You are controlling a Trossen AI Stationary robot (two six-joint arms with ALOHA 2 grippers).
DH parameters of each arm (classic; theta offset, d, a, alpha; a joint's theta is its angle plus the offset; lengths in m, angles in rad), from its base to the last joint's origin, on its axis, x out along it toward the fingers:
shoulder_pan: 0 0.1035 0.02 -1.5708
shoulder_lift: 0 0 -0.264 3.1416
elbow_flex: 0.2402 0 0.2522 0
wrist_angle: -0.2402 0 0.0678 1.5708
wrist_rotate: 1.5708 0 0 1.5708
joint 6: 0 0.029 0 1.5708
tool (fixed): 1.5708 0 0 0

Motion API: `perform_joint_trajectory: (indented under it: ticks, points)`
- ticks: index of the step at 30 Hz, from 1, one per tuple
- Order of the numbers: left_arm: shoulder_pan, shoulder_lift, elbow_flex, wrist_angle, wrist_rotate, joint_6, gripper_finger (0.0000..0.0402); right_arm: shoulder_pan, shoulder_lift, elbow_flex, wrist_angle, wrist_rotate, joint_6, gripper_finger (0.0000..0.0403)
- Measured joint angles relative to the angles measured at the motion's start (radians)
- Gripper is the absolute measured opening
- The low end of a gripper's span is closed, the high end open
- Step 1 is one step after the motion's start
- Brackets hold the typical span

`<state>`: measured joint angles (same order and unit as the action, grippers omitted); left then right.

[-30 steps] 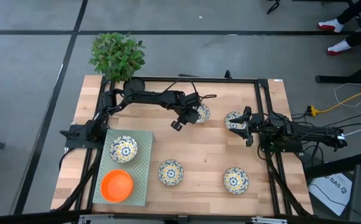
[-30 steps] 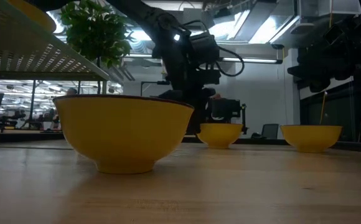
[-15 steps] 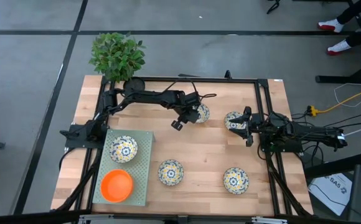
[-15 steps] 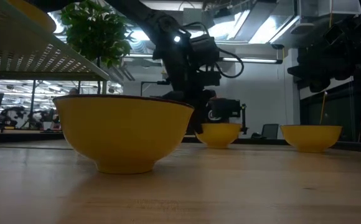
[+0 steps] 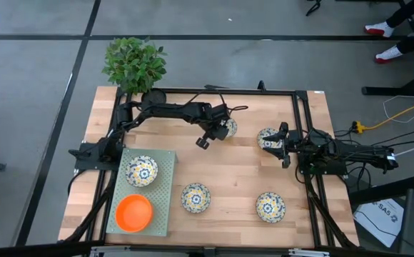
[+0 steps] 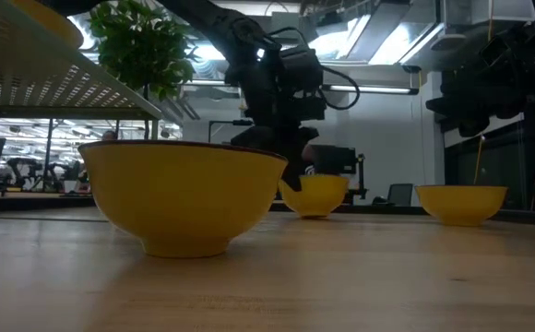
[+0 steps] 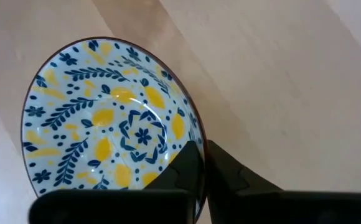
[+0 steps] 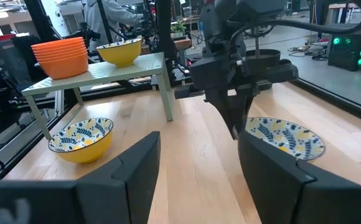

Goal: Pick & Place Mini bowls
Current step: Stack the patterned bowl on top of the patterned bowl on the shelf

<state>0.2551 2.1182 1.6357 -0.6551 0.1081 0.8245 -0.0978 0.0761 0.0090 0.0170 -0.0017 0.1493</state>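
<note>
High view: the left gripper (image 5: 220,130), reaching in from the arm's base at about ten o'clock, is sitting just above the table's centre with its jaws pinched onto the near rim of a floral mini bowl (image 5: 229,127). Left wrist view is showing that grip closely, the two dark fingers (image 7: 193,171) squeezed on either side of the bowl's wall, one inside and one outside. Low view is catching the same bowl (image 6: 314,195) tipped slightly off level beneath the gripper (image 6: 291,175).

At about three o'clock of it, the right gripper (image 5: 284,145) is hovering with its jaws standing wide apart and holding nothing, right beside a second floral bowl (image 5: 268,138). Right wrist view is looking between its own spread fingers (image 8: 137,174) toward the left arm's gripped bowl (image 8: 284,138) on the wooden table (image 8: 199,162).

Two more floral bowls are resting on the bare wood: one at about six o'clock (image 5: 195,197) and one at about five o'clock (image 5: 270,205). On the pale green perforated stand (image 5: 165,193) at about eight o'clock, a floral bowl (image 5: 141,170) is sitting beside an orange stack of bowls (image 5: 134,213). A potted plant (image 5: 135,63) is standing at the table's eleven o'clock corner.
</note>
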Motion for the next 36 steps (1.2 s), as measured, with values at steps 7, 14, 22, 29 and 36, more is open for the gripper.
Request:
perform_joint_trajectory:
  ticks: [7, 14, 22, 29, 36]
  points:
    - [-0.002, -0.039, -0.002, -0.042, 0.054, -0.006, 0.0006, 0.000, 0.000, 0.000, 0.000, 0.000, 0.000, 0.0215]
    - [0.000, -0.100, -0.002, -0.057, 0.051, -0.003, 0.0005, 0.000, 0.000, 0.000, 0.000, -0.015, 0.000, 0.0215]
    - [-0.001, -0.180, -0.002, -0.059, 0.043, -0.001, 0.0005, 0.000, 0.000, 0.000, 0.000, -0.018, 0.000, 0.0215]
    - [-0.001, -0.238, -0.002, -0.059, 0.037, -0.003, 0.0005, 0.000, 0.000, 0.000, 0.000, -0.018, 0.000, 0.0215]
    - [-0.001, -0.297, -0.001, -0.062, 0.032, -0.053, 0.0005, 0.000, 0.000, 0.000, 0.000, -0.018, 0.000, 0.0215]
